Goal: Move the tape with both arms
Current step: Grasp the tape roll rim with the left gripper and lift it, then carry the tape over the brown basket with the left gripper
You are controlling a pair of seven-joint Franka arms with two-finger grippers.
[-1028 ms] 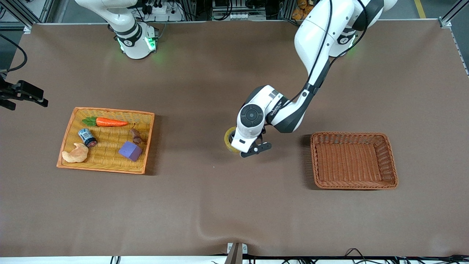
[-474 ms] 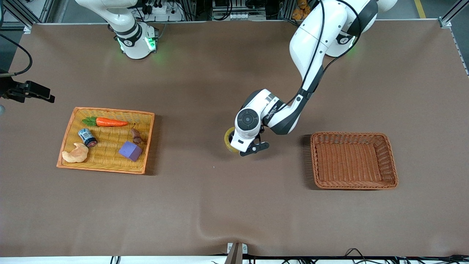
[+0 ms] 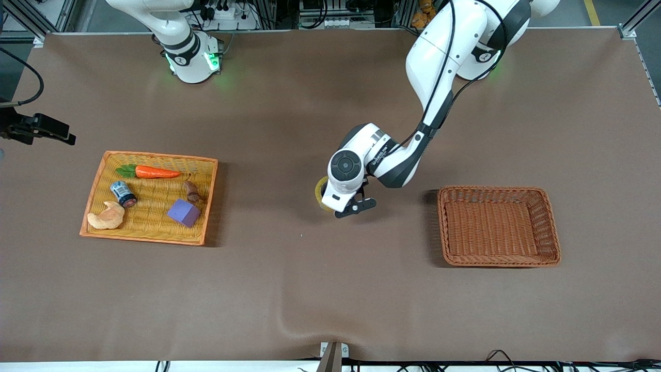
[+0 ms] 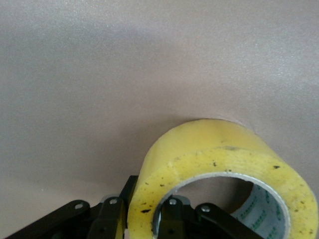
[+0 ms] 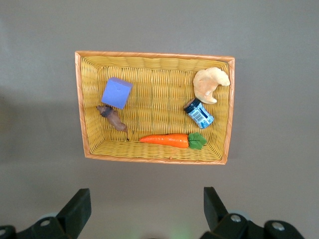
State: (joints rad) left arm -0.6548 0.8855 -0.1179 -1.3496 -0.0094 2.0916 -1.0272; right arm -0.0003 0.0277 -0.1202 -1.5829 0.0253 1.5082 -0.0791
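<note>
The yellow tape (image 3: pixel 320 191) is flat at the table's middle, partly under the left wrist. My left gripper (image 3: pixel 334 204) is shut on its wall. In the left wrist view one finger (image 4: pixel 112 219) is outside the tape (image 4: pixel 219 149) and the other finger (image 4: pixel 172 219) is inside the hole. I cannot tell whether the tape touches the table. My right gripper (image 5: pixel 145 199) is open and empty, high over the table beside the yellow tray (image 5: pixel 227 109), and waits.
The yellow tray (image 3: pixel 90 196) toward the right arm's end holds a carrot (image 3: pixel 155 172), a purple cube (image 3: pixel 184 212), a croissant (image 3: pixel 106 217), a small jar (image 3: pixel 123 194) and a brown item (image 3: pixel 192 192). An empty brown basket (image 3: pixel 444 227) sits toward the left arm's end.
My left hand has moved down slightly and closed on the tape. The right hand has barely moved.
</note>
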